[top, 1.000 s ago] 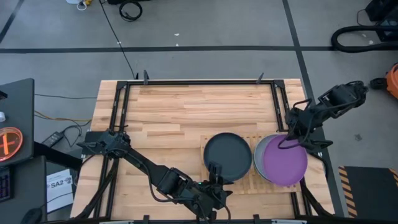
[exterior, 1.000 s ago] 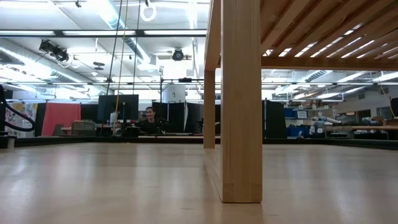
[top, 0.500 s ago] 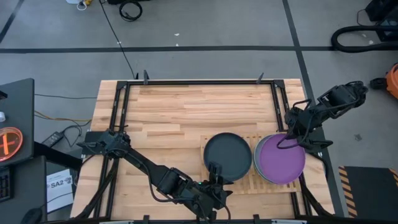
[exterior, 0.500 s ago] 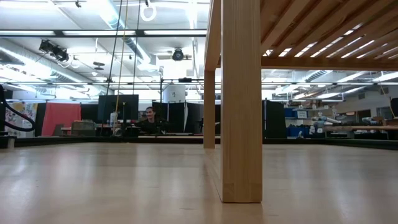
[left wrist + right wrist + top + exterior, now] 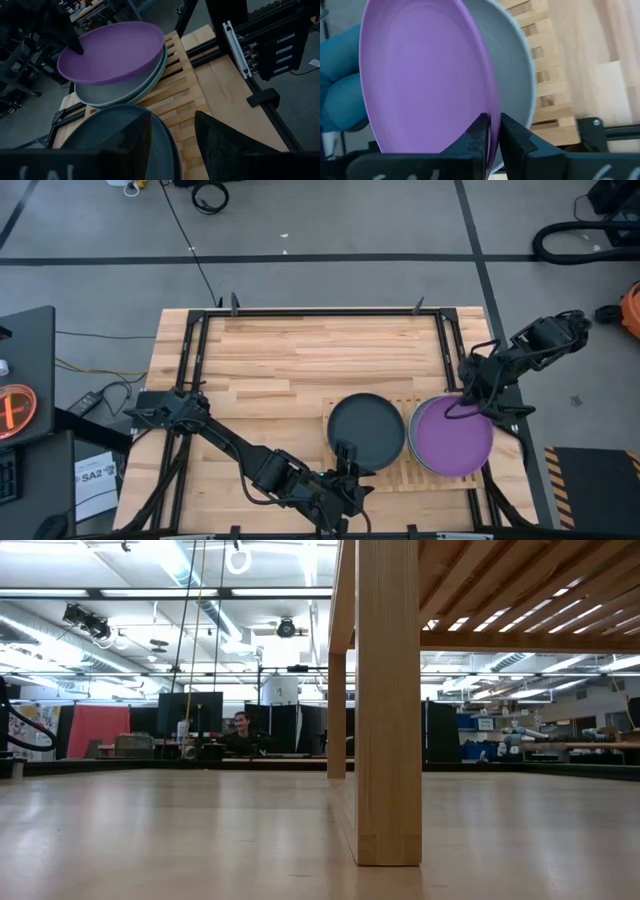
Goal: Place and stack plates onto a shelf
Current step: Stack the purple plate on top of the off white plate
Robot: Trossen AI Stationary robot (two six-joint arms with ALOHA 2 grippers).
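The wooden slatted shelf [image 5: 400,472] stands at the table's near right. A dark plate [image 5: 366,430] lies flat on its left half. A pale blue-grey plate [image 5: 413,436] lies on its right half, with the purple plate [image 5: 455,438] on top of it. My right gripper [image 5: 463,408] is shut on the purple plate's far side. My left gripper [image 5: 345,452] is open at the dark plate's near rim [image 5: 167,142], with one finger over the plate and one over the slats [image 5: 175,95]. I cannot tell whether it touches the plate. My right gripper pinches the purple plate's rim [image 5: 492,112] between its two fingers, on the plate's far side, coming from the table's far right and slanting down. The held edge [image 5: 70,47] is raised a little, and the opposite edge [image 5: 161,50] rests on the blue-grey plate [image 5: 120,90].
Black frame rails [image 5: 300,313] run round the table. Bare wooden top [image 5: 270,370] lies on the far and left sides. In the low view the shelf's wooden leg [image 5: 388,700] stands close by, and a person sits far behind in the room.
The purple plate has shifted a little toward the table's far left and now sits more squarely over the blue-grey plate. My right gripper has stayed shut on its rim.
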